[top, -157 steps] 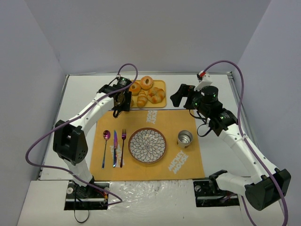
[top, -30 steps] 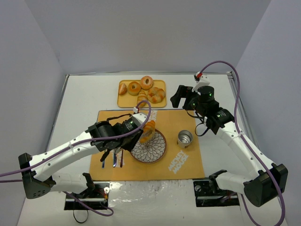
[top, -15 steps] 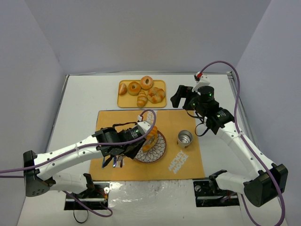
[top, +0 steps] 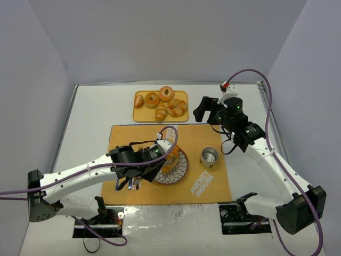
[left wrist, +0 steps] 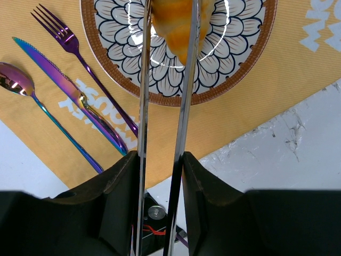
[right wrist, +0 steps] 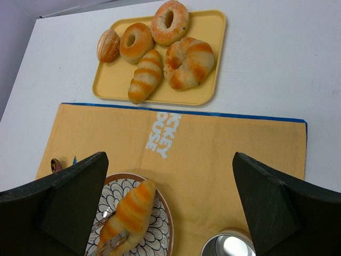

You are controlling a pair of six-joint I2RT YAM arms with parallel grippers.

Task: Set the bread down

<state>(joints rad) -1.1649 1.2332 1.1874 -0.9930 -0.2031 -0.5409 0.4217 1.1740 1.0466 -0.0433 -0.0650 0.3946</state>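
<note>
The bread (top: 169,157), a long glossy striped croissant, lies tilted over the flower-patterned plate (top: 184,166). It is pinched between a pair of metal tongs (left wrist: 144,80). My left gripper (top: 151,161) is shut on the tongs just left of the plate. In the left wrist view the bread (left wrist: 178,26) sits between the tong blades above the plate (left wrist: 234,74). The right wrist view shows the bread (right wrist: 128,213) on the plate (right wrist: 162,234) with the tong tips (right wrist: 109,242) at its near end. My right gripper (top: 205,109) hangs open and empty above the placemat's far right corner.
A yellow tray (top: 139,114) at the back holds a smaller croissant, ring rolls and a knotted bun. A metal cup (top: 209,157) stands right of the plate on the orange placemat (top: 202,138). A fork (left wrist: 80,53), knife (left wrist: 58,80) and spoon (left wrist: 13,82) lie left of the plate.
My left arm has carried the bread in the tongs from the tray to the plate. The right arm has not moved.
</note>
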